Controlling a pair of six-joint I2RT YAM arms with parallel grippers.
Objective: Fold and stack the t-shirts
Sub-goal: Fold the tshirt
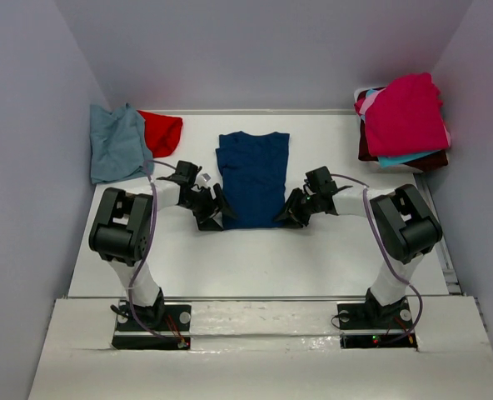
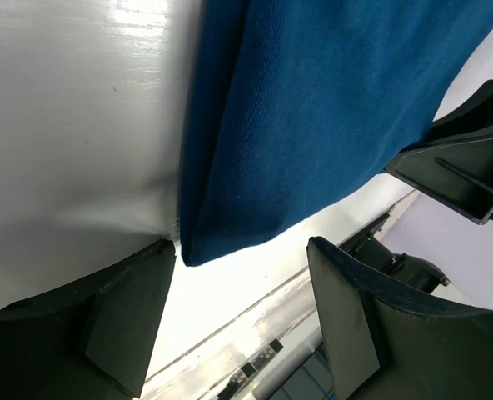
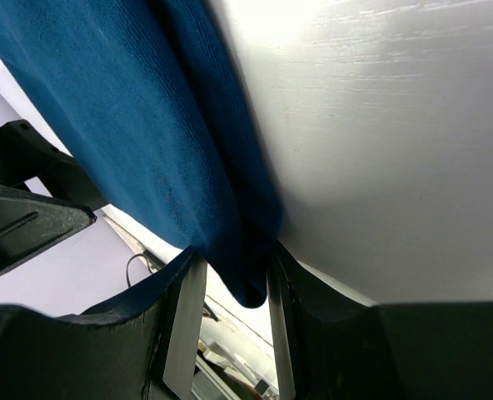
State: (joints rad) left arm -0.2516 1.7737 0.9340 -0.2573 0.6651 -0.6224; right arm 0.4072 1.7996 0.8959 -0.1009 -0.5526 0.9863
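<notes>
Several tees (image 1: 405, 117) heaped in bin (image 1: 362, 95) | navy tee (image 1: 252, 177) flat on table (image 1: 313, 258)

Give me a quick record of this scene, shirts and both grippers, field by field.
centre: navy t-shirt, partly folded, lying flat
left gripper: jaws open at its near left corner
right gripper: jaws part open around its near right corner
far left: blue-grey t-shirt, red t-shirt
far right: magenta t-shirt on top of others

White table (image 1: 313, 258): navy tee (image 1: 252, 179) lies at ctr, folded narrow. Far-left corner, blue-grey tee (image 1: 117, 143) crumpled, overlapping a red tee (image 1: 163, 131) beside it. Far-right edge, pile of tees (image 1: 396, 157), magenta tee (image 1: 405, 112) on top.
</notes>
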